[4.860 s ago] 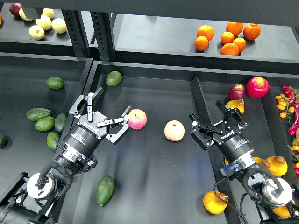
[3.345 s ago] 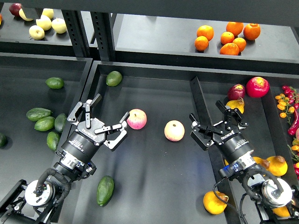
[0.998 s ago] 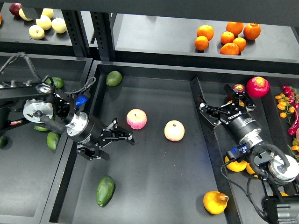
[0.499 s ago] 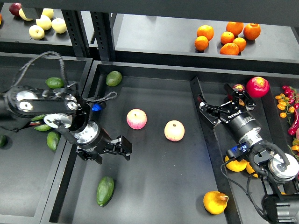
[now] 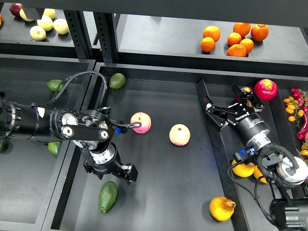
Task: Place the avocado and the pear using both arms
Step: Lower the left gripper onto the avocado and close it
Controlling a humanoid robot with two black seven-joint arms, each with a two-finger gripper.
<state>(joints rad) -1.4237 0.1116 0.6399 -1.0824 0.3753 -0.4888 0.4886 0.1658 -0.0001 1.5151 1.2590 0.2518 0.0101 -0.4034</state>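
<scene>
Head view: two apples (image 5: 141, 122) lie between avocado (image 5: 108, 196) and oranges (image 5: 234, 37).

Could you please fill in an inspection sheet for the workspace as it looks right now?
Surface: black centre tray with raised walls, side bins left and right.
Job's things: avocado lying at the tray's front left; pear at front right, ungripped.
Clutter: two pink-yellow apples mid-tray, rounder avocado at back left, more avocados in left bin, dark red fruit in right bin.
Grippers: left gripper close above the avocado, fingers too dark to tell; right gripper open over the right bin.
Cables: black cable loop on left arm.
Surroundings: oranges and yellow apples on rear shelves.
</scene>
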